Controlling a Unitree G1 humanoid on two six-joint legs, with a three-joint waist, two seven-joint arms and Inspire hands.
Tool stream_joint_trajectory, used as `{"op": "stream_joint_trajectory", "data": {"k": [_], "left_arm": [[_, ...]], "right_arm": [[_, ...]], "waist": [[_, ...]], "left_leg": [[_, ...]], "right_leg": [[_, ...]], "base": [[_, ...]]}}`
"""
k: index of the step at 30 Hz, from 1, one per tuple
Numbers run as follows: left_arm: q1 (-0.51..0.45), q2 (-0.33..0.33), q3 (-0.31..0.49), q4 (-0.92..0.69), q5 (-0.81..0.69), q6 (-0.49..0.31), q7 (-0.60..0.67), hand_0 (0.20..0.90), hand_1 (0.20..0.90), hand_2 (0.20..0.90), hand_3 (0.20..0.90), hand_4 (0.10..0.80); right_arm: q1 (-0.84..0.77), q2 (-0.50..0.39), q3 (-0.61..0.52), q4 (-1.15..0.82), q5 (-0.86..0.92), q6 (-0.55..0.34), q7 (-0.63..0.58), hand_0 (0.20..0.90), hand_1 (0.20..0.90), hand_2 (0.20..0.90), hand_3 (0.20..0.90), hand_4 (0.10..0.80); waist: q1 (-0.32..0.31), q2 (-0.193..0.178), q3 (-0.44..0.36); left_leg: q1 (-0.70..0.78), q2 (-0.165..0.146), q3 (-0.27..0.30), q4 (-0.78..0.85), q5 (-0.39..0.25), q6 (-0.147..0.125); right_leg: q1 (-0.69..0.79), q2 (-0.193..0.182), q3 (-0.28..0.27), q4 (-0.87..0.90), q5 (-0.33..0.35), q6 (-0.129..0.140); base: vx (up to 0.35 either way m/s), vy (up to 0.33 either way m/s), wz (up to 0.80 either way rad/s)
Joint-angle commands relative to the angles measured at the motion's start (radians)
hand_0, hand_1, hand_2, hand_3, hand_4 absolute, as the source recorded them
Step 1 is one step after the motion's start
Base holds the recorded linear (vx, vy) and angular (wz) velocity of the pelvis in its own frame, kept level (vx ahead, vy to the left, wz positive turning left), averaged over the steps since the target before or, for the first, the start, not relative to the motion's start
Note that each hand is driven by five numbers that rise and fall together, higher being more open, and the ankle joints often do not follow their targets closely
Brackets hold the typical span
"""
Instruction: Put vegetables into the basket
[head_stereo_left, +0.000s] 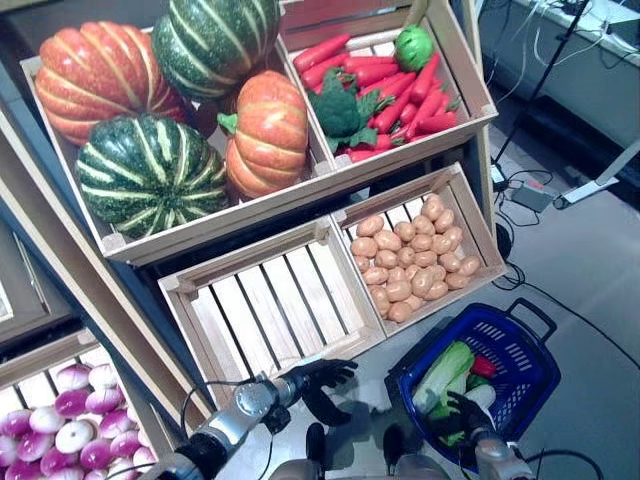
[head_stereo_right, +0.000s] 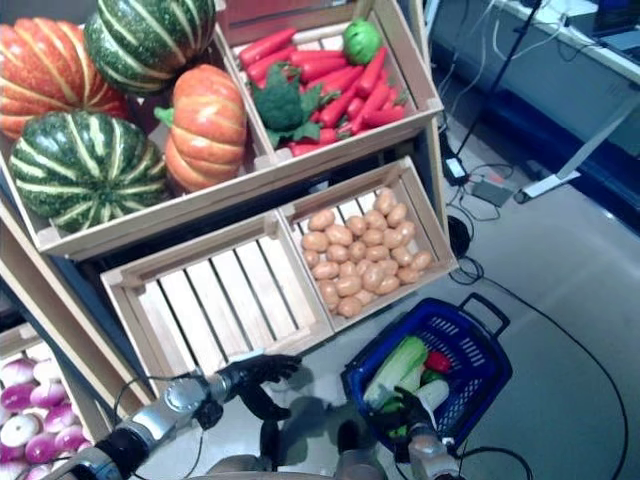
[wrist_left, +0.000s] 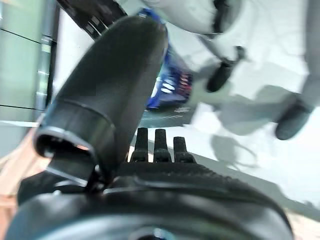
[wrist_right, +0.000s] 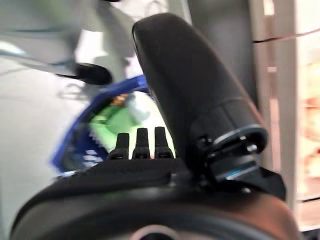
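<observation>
Two hands: we see both low in the head views, neither holding anything.
Left hand (head_stereo_left: 318, 380): its dark fingers are spread and relaxed, hanging over the floor just in front of the empty slatted crate (head_stereo_left: 268, 300); it grips nothing.
Right hand (head_stereo_left: 466, 412): it hovers at the near rim of the basket (head_stereo_left: 520, 372), above the greens; its wrist view shows straight fingers and an extended thumb, with nothing in the palm.
Basket: blue plastic, mesh walls, black hinged handle, standing on the grey floor to the right of the crates.
Vegetables in basket: we make out a long pale-green leafy cabbage (head_stereo_left: 442, 372) and something small and red (head_stereo_left: 483, 366) beside it.
Potato crate (head_stereo_left: 412, 258): pale wood, filled with smooth tan ovals.
Upper crates: ribbed orange and striped green pumpkins (head_stereo_left: 150, 170); red carrots (head_stereo_left: 400, 85) with broccoli (head_stereo_left: 340, 110) and a round green vegetable.
Lower left bin: glossy purple-white onions (head_stereo_left: 60, 420).
</observation>
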Motion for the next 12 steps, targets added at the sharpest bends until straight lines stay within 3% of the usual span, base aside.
{"op": "stream_joint_trajectory", "data": {"k": [1, 3, 6, 12], "left_arm": [[-0.073, -0.04, 0.034, 0.074, 0.092, -0.046, 0.084, 0.9, 0.9, 0.9, 0.9, 0.8], [-0.074, -0.06, 0.048, 0.154, 0.12, -0.003, 0.12, 0.9, 0.9, 0.9, 0.9, 0.8], [-0.058, -0.087, 0.072, 0.294, 0.16, -0.017, 0.183, 0.9, 0.9, 0.9, 0.9, 0.8], [-0.016, -0.115, 0.113, 0.382, 0.245, -0.016, 0.317, 0.9, 0.9, 0.9, 0.9, 0.8]], "right_arm": [[-0.041, -0.025, 0.053, 0.021, -0.034, -0.008, 0.027, 0.9, 0.9, 0.9, 0.9, 0.8], [-0.046, -0.017, 0.053, 0.045, -0.007, 0.012, 0.025, 0.9, 0.9, 0.9, 0.9, 0.8], [-0.053, -0.001, 0.05, 0.068, 0.001, 0.017, 0.034, 0.9, 0.9, 0.9, 0.9, 0.8], [-0.049, 0.024, 0.044, 0.073, -0.008, 0.025, 0.044, 0.9, 0.9, 0.9, 0.9, 0.8]], "waist": [[-0.004, -0.014, -0.029], [-0.004, -0.014, -0.03], [-0.004, -0.012, -0.029], [0.005, -0.005, -0.037]], "left_leg": [[0.009, 0.017, 0.008, 0.068, -0.092, -0.021], [0.014, 0.017, 0.005, 0.071, -0.098, -0.02], [0.027, 0.02, 0.001, 0.069, -0.104, -0.02], [0.047, 0.019, -0.021, 0.062, -0.111, -0.024]], "right_leg": [[-0.029, -0.043, -0.002, 0.038, 0.069, 0.019], [-0.025, -0.044, 0.002, 0.042, 0.063, 0.02], [-0.018, -0.043, 0.004, 0.044, 0.055, 0.019], [0.009, -0.044, 0.002, 0.034, 0.045, 0.014]], "base": [[0.0, 0.0, 0.0], [0.0, 0.0, 0.0], [0.0, 0.0, 0.0], [0.005, 0.001, 0.0]]}}
